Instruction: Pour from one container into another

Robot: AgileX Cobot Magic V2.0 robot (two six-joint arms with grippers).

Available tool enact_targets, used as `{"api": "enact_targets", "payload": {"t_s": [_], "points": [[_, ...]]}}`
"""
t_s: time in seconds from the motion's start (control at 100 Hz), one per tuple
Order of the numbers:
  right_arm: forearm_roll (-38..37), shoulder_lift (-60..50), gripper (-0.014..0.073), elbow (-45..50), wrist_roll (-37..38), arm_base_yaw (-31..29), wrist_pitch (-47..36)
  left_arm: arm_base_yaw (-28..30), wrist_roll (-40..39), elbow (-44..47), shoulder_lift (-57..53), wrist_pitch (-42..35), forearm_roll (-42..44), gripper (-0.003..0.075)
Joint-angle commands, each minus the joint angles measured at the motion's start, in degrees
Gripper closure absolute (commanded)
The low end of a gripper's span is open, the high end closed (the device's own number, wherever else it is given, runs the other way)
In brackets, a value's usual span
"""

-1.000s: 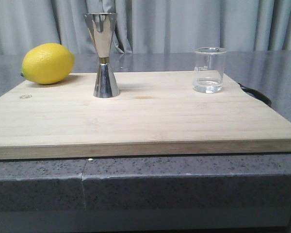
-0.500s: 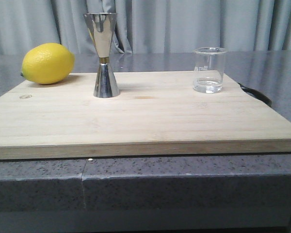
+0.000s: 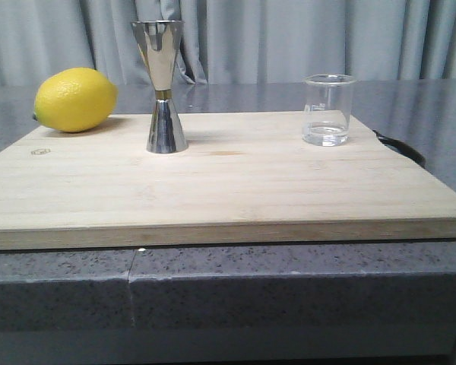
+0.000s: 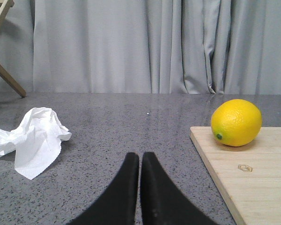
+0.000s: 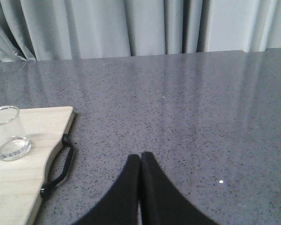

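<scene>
Here both grippers, left [image 4: 140, 161] and right [image 5: 140, 161], are closed and empty off the board [image 3: 213, 190]; lemon [image 3: 75, 99] at its far-left corner, jigger [image 3: 161, 86] beside, beaker [image 3: 327, 109] far-right.

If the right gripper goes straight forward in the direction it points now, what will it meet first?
Probably nothing close. The right gripper, fingers shut, points over bare grey countertop toward the curtain. The beaker and cutting board lie off to one side of that line, though depth is uncertain.
</scene>
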Motion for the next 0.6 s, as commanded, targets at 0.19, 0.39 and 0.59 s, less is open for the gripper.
{"api": "enact_targets", "payload": {"t_s": [0.19, 0.39, 0.59], "points": [[0.45, -12.46, 0.0664, 15.53, 0.00, -0.39, -18.70, 0.15, -0.25, 0.76, -1.54, -4.55, -0.40, 0.0739], [0.45, -12.85, 0.0664, 17.99, 0.00, -0.39, -20.86, 0.15, -0.25, 0.76, -1.54, -4.55, -0.40, 0.0739], [0.45, -12.85, 0.0664, 17.99, 0.00, -0.39, -20.86, 0.15, -0.25, 0.76, -1.54, -4.55, -0.40, 0.0739]]}}
